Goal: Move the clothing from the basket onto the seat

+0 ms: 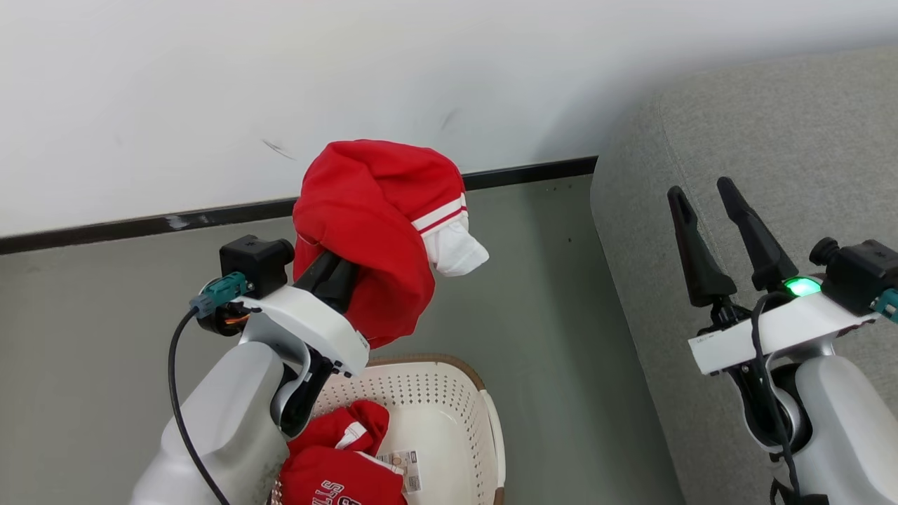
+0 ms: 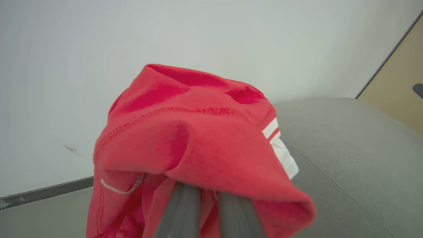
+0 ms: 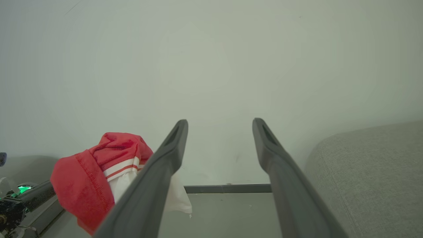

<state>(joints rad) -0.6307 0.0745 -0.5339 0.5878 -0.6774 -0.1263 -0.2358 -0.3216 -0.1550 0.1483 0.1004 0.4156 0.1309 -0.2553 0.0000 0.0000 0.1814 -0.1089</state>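
Note:
My left gripper is shut on a red garment with white stripes and white trim, held up in the air above the basket. The fabric drapes over the fingers and hides their tips; in the left wrist view the red garment covers both dark fingers. More red clothing with white lettering lies in the cream basket below. The grey seat is at the right. My right gripper stands open over the seat's edge, with nothing between its fingers.
A white wall with a dark baseboard runs behind the basket. Grey-green floor separates the basket from the seat. The seat's rounded corner lies just right of the lifted garment.

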